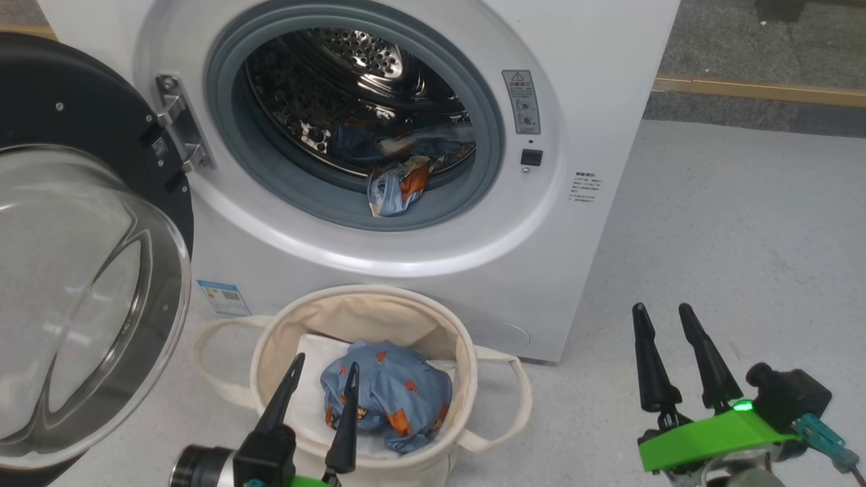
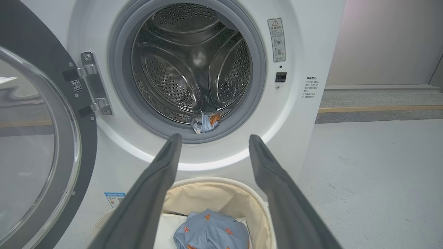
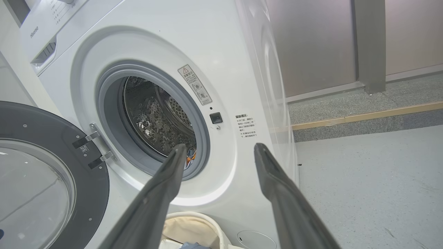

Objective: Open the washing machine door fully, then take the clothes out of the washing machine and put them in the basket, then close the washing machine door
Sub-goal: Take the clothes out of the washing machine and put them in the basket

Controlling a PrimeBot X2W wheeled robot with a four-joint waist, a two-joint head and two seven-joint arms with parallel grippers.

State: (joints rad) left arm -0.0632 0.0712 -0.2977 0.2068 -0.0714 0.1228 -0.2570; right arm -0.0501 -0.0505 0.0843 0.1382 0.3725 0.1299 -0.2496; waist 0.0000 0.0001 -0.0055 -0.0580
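Light blue clothes [image 1: 389,399] sit bundled on a white sheet [image 1: 308,355] in the basket [image 1: 379,318], bottom centre. We've got a second blue-and-orange piece [image 1: 399,189] hanging over the gasket [image 1: 270,182] of the washing machine [image 1: 595,81], mid-top. The washing machine door [image 1: 40,101] stands wide open, crowding the left edge. Left gripper [image 1: 325,360] above the basket and right gripper [image 1: 662,308] lower right: both spread, empty.

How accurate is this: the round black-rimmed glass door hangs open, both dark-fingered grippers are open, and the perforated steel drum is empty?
The steel drum is not empty: the head view shows light blue fabric with orange patches lying at its front lip. The black-rimmed glass door is open, and left gripper and right gripper are open, as stated.
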